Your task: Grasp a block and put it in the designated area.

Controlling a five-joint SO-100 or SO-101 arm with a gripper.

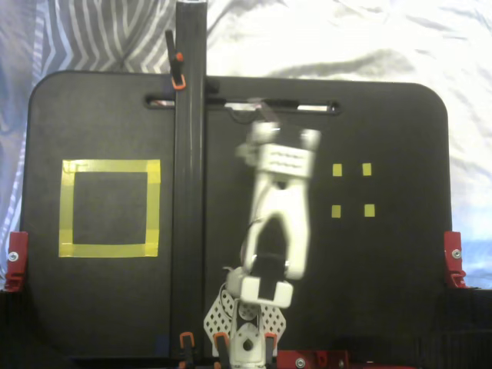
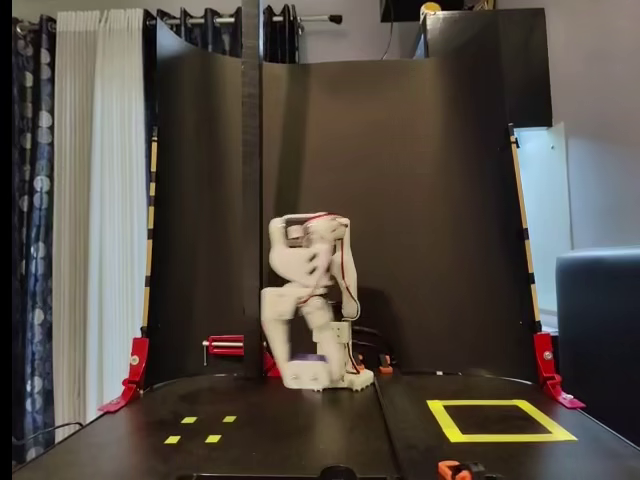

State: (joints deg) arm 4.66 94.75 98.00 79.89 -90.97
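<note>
The white arm [image 1: 280,200] is blurred by motion and reaches up the middle of the black board. My gripper [image 1: 265,115] is a white smear near the board's far edge, so its jaws cannot be made out. In a fixed view the arm [image 2: 305,300] is folded over its base. A dark-blue block shows in my gripper in that view. The designated area, a large yellow-taped square [image 1: 110,166], lies on the left of the board, far from the gripper. In the other fixed view, the square [image 2: 505,437] lies at the right front.
A tall black post [image 1: 190,154] stands between the arm and the yellow square, held by orange clamps. Several tiny yellow tape squares [image 1: 337,170] lie right of the arm. Red clamps [image 1: 15,260] [image 1: 455,257] grip the board's side edges. A black backdrop [image 2: 420,200] curves behind the arm.
</note>
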